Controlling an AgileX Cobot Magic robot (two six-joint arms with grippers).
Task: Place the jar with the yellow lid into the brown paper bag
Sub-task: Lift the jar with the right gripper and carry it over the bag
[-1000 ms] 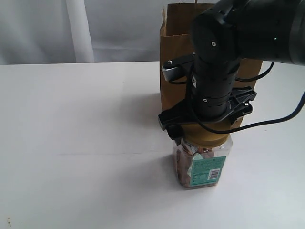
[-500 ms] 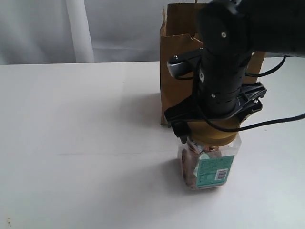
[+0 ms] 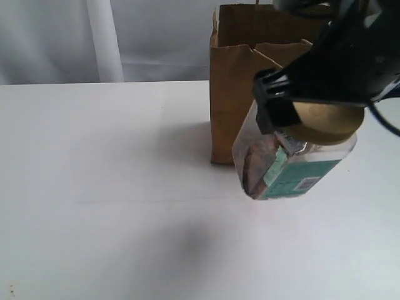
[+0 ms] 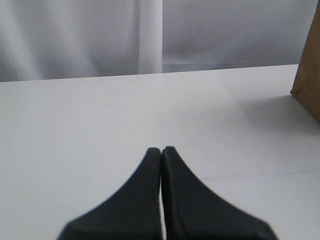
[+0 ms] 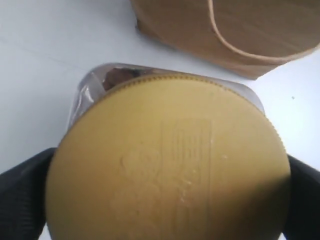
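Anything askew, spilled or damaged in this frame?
The yellow-lidded jar hangs tilted in the right gripper, clamped by its lid. It is off the table and overlaps the brown paper bag in the exterior view. That looks like carrying, not a fault. The bag's top edge is jagged. Nothing is spilled.

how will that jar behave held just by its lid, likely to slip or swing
The yellow-lidded jar looks rigid, so it probably won't deform. It hangs tilted from the right gripper, clamped only at the lid, so it may swing or slip. Its full brownish contents suggest it is fairly heavy for its size.
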